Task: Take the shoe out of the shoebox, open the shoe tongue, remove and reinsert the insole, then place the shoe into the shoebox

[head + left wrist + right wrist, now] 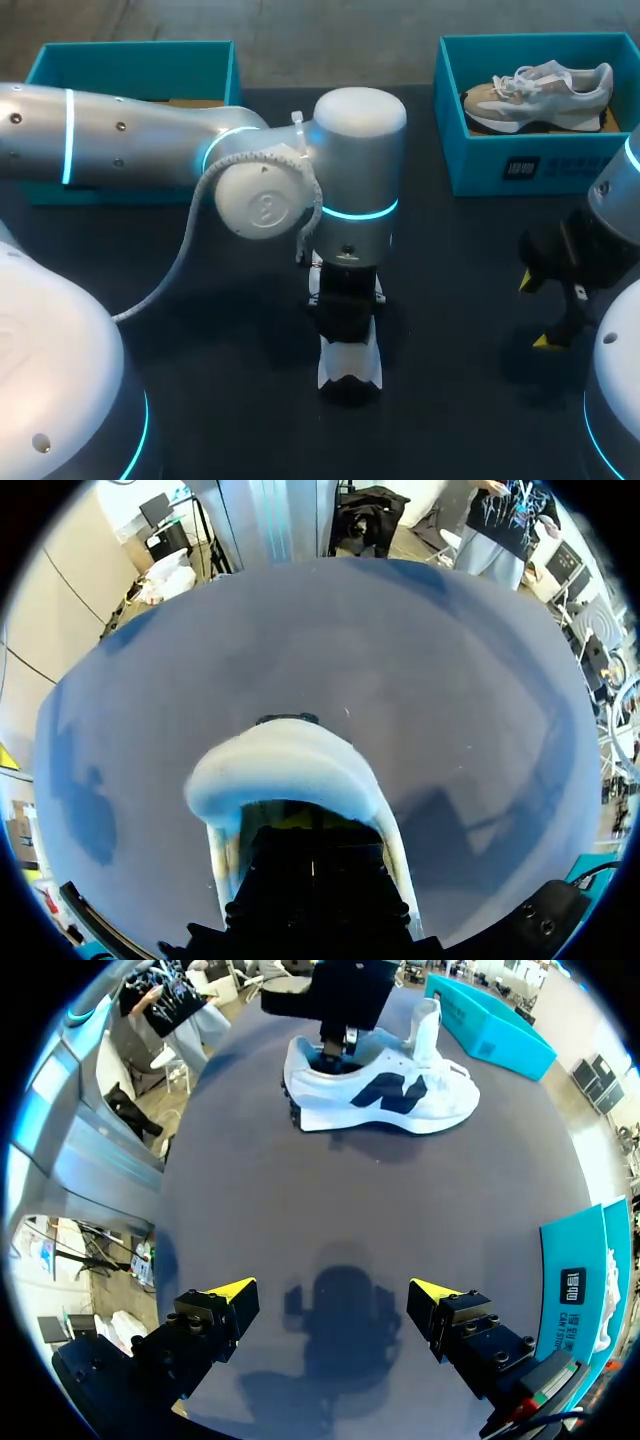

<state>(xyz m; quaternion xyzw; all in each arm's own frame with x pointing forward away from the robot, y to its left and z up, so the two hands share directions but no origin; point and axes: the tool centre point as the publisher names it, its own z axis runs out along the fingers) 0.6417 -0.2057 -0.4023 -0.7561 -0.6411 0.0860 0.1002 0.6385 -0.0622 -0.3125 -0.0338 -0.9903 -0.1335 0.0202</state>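
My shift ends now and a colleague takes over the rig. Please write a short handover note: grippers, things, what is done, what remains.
Left gripper: down inside the heel opening of the white shoe; shut.
Right gripper: open, empty, above bare table, apart from the shoe.
White shoe: on its sole, mid-table, tongue raised.
Boxes: left box at the far left; right box holds a second shoe.
Done: shoe out, tongue open. The insole is not visible.
Left: insole step if unfinished, then shoe back into a box.
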